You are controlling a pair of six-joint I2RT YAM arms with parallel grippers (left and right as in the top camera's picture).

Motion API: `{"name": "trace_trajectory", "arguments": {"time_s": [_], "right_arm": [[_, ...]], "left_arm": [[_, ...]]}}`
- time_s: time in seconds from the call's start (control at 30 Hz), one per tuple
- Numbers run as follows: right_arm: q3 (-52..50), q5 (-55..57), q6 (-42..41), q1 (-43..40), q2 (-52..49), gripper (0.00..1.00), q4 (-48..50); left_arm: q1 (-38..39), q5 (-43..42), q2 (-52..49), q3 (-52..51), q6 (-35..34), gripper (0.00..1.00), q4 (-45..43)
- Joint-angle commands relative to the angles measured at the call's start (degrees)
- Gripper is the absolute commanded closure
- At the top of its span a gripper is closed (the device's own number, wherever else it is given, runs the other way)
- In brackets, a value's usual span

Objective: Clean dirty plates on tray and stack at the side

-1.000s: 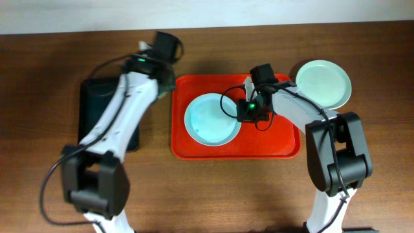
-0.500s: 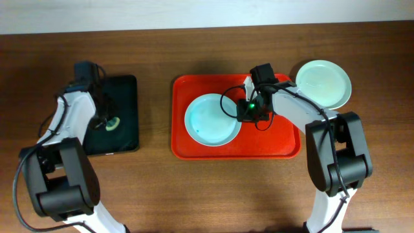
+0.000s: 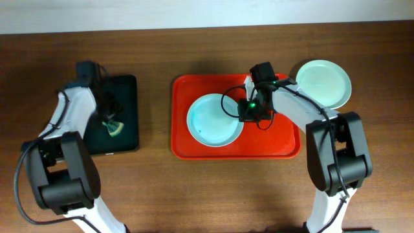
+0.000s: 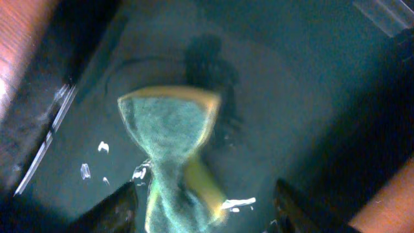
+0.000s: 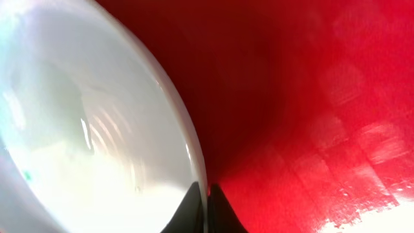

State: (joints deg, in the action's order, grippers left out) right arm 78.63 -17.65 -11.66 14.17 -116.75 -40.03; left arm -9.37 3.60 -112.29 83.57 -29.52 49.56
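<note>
A light blue plate (image 3: pixel 213 120) lies on the red tray (image 3: pixel 278 139). My right gripper (image 3: pixel 243 114) is shut on its right rim. In the right wrist view the thin rim of the plate (image 5: pixel 84 129) runs between the two closed fingertips of the gripper (image 5: pixel 207 210), over the tray floor (image 5: pixel 310 97). A pale mint plate (image 3: pixel 323 83) rests on the table off the tray's right corner. My left gripper (image 3: pixel 108 120) hangs open over the black tray. A green and yellow sponge (image 4: pixel 171 149) lies loose between its spread fingers (image 4: pixel 116 207).
The black tray (image 3: pixel 126 97) sits on the brown table left of the red tray, with the sponge (image 3: pixel 116 128) on it. Both arm bases stand at the table's front edge. The back wall edge runs along the top.
The left arm swung from the red tray's back left corner over to the black tray, then opened and let go of the sponge. The blue plate shifted slightly right.
</note>
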Motion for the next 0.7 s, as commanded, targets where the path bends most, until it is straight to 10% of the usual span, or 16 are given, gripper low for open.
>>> {"name": "trace_trajectory", "arguments": {"time_s": [0.0, 0.47, 0.67], "right_arm": [[8.57, 6.03, 2.43, 0.92, 3.82, 0.96, -5.81], [28.00, 95.89, 12.66, 33.14, 4.90, 0.96, -24.68], [28.00, 94.97, 15.76, 38.01, 4.90, 0.96, -18.82]], "left_arm": [[-0.28, -4.35, 3.67, 11.58, 0.44, 0.01, 5.44], [-0.28, -4.28, 4.15, 14.08, 0.44, 0.01, 5.25], [-0.28, -4.28, 4.15, 14.08, 0.44, 0.01, 5.25]]}}
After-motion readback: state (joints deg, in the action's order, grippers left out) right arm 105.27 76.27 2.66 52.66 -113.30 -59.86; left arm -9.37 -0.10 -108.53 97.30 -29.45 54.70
